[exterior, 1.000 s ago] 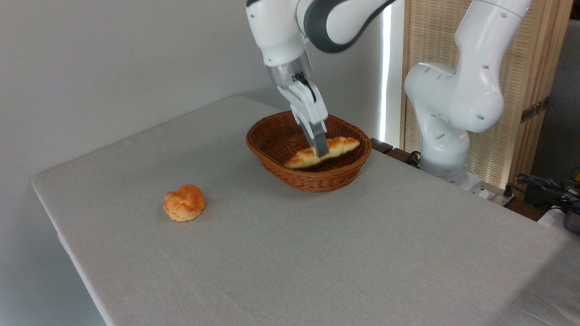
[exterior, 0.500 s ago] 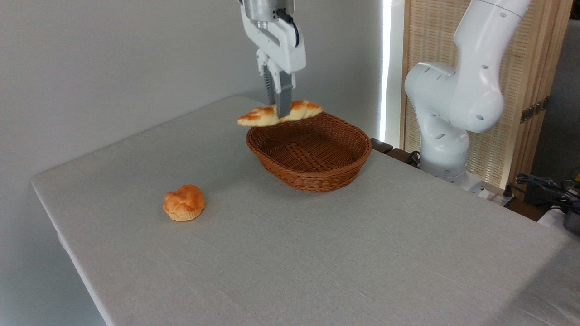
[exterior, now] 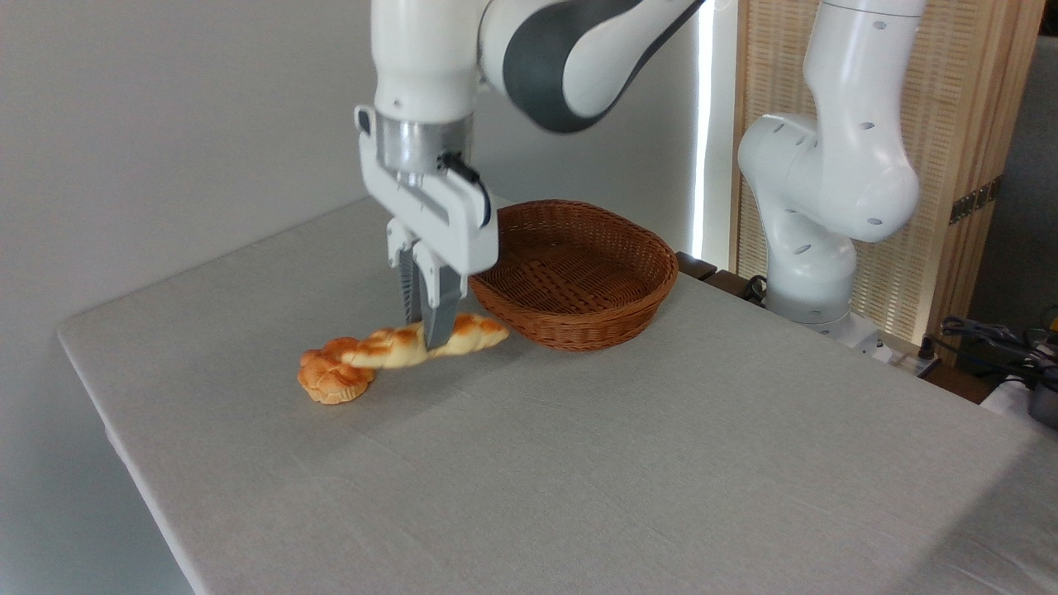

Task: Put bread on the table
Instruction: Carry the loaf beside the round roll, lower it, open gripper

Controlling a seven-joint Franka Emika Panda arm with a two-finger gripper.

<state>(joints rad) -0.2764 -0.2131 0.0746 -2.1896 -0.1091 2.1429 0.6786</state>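
From the fixed camera, the white two-finger gripper [exterior: 426, 318] points straight down, its jaws closed across the middle of the long golden-orange braided loaf [exterior: 426, 342]. The loaf's long axis runs left-right, just above the light grey cloth-topped table [exterior: 579, 463], left of the empty brown wicker basket [exterior: 579, 273]. Its left tip overlaps the small round knotted bun [exterior: 331, 380]; contact unclear.

My gripper [exterior: 426, 326] of glossy white plastic under a brushed metal collar, matt grey fingers [exterior: 440, 310], bread [exterior: 397, 347] glazed golden with pale creases, rough brown wicker basket [exterior: 579, 273] at three o'clock, matt grey cloth table [exterior: 579, 463].
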